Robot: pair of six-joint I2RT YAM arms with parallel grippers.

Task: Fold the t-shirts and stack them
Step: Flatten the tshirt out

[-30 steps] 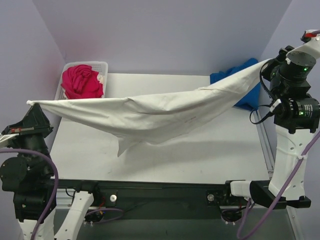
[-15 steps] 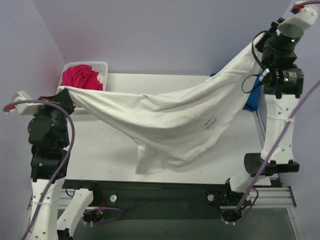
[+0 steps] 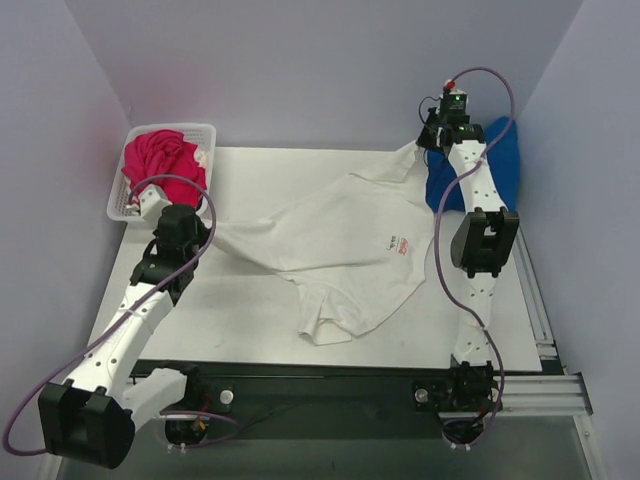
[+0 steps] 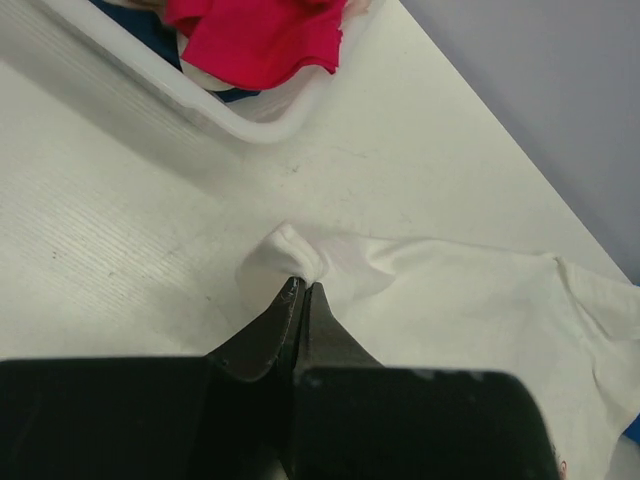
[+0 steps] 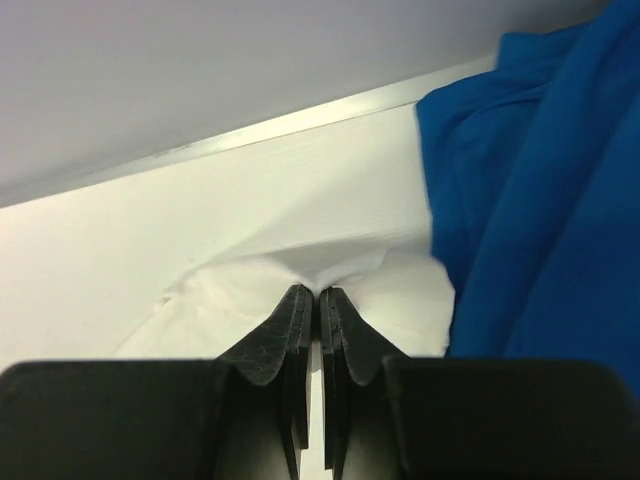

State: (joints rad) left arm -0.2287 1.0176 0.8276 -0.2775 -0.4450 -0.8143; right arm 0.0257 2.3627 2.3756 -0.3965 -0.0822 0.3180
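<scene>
A large white t-shirt (image 3: pixel 340 250) with a small red chest print (image 3: pixel 397 245) lies spread on the table, stretched between both arms. My left gripper (image 3: pixel 207 229) is shut on its left corner (image 4: pixel 290 255), above the table near the basket. At the far right, my right gripper (image 3: pixel 421 146) is shut on the shirt's other corner (image 5: pixel 330 275), right beside a bright blue t-shirt (image 3: pixel 500 165) (image 5: pixel 540 200). A magenta-pink t-shirt (image 3: pixel 160 165) (image 4: pixel 255 35) fills the basket.
The white lattice basket (image 3: pixel 205 133) (image 4: pixel 240 115) stands at the table's far left corner, close to my left gripper. The purple back wall runs just behind my right gripper. One of the shirt's sleeves bunches near the table's front.
Both arms have swung forward and down, laying the white t-shirt from hanging in the air onto the table. Both grips have stayed on its corners.
</scene>
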